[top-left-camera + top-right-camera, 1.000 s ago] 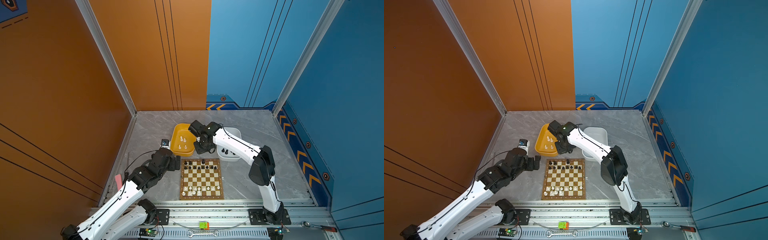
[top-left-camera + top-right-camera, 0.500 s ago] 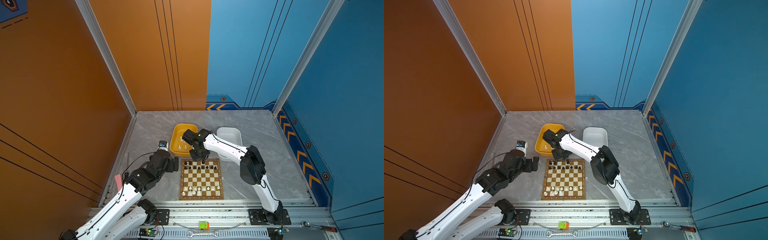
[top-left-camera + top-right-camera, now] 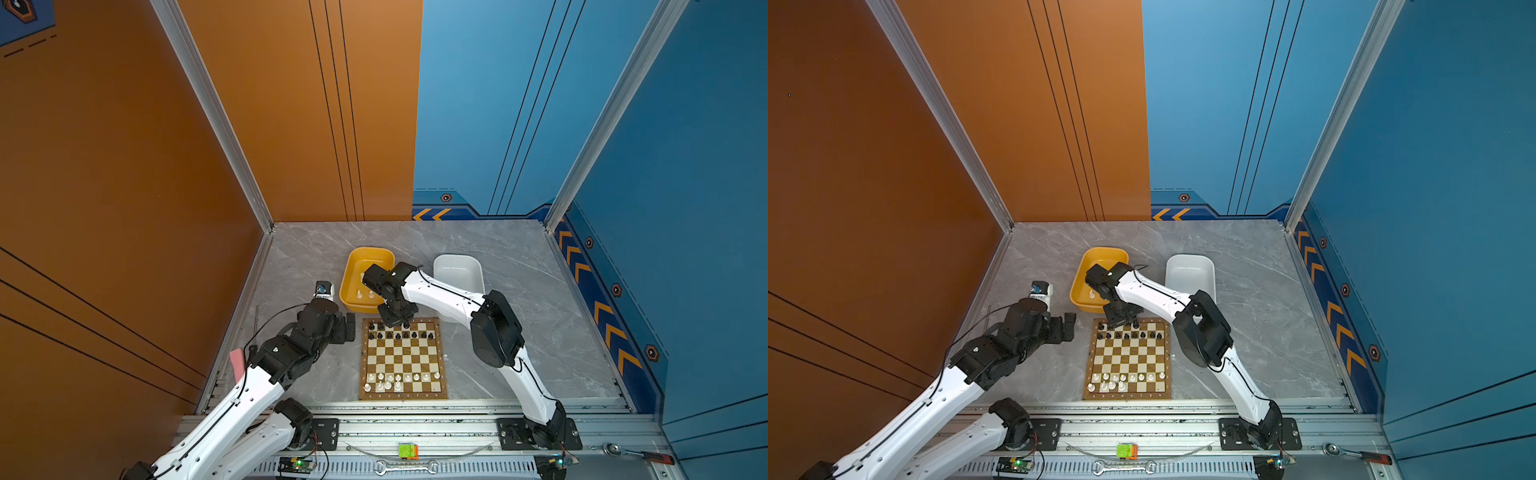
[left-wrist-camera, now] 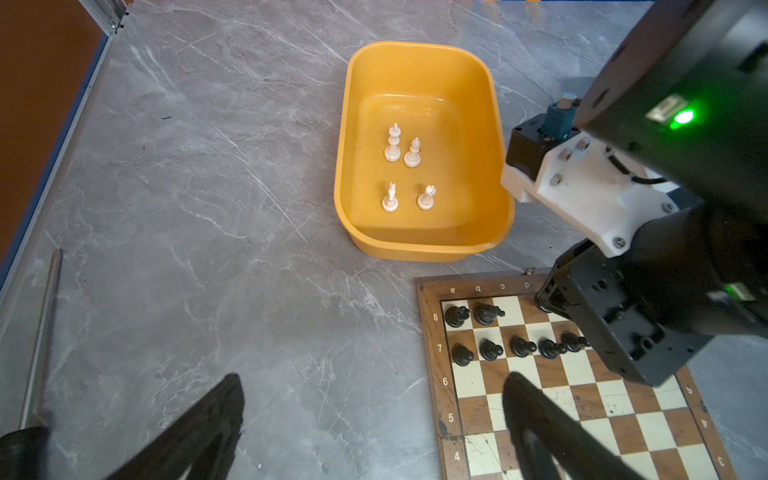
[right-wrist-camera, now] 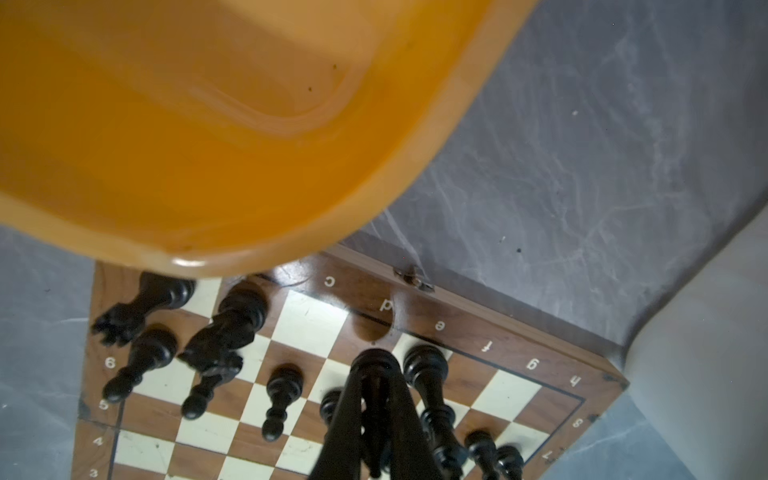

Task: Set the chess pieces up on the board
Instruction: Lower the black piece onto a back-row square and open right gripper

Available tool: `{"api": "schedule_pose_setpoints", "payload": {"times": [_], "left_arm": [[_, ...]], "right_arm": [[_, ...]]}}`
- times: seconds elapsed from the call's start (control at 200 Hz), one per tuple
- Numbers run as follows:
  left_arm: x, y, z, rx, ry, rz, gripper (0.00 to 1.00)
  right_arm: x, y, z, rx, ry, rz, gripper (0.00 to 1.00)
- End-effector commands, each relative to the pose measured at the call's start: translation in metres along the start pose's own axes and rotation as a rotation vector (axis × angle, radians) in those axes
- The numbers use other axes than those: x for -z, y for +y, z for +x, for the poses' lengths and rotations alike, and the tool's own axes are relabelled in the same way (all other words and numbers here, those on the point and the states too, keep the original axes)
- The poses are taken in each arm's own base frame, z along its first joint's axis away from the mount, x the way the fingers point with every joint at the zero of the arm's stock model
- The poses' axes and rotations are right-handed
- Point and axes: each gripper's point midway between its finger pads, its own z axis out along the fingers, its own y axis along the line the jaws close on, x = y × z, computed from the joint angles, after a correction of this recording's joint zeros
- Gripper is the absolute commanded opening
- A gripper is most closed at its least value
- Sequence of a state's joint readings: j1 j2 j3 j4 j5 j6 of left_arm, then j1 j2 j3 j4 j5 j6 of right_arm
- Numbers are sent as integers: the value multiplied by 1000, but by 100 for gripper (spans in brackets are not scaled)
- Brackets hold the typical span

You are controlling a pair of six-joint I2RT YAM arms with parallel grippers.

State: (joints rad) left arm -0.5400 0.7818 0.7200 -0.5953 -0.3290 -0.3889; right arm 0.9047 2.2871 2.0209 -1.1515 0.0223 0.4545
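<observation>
Between the pressed-together fingers of the right gripper, a black piece, only its round base showing past the fingertips, pointed down at the far rank of the board, close to the letter d on the brown rim; base on the square or just above it, impossible to tell. Just beside it, on the e side, a tall black figure, standing upright. Further along the far side, two black figures on the a and b squares and a full row of black pieces on the rank in front of them. On the near two ranks, white pieces, the row of pawns complete, the last rank filled only on the left part. Directly behind the far rim of the board, a yellow tub with four cream pieces upright inside; to the right of it, a white tub, partly hidden by the right arm. Left gripper spread wide, nothing between the fingers, hanging over the grey table just beside the left rim of the board, near its far corner.
</observation>
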Motion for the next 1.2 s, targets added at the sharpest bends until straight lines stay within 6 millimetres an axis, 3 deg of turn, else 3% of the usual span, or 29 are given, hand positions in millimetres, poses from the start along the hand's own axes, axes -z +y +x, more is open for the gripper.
{"api": "schedule_pose_setpoints", "payload": {"times": [0.0, 0.456, 0.876, 1.192], "left_arm": [[-2, 0, 3, -12, 19, 11, 98], [-4, 5, -2, -10, 27, 15, 98], [-3, 8, -3, 6, 21, 11, 98], [0, 10, -2, 17, 7, 5, 98]], "right_arm": [[-3, 3, -3, -21, 8, -10, 9], [-17, 3, -3, -40, 35, -14, 11], [-14, 0, -3, -42, 34, -19, 13], [-3, 2, -7, -36, 10, -34, 28]]}}
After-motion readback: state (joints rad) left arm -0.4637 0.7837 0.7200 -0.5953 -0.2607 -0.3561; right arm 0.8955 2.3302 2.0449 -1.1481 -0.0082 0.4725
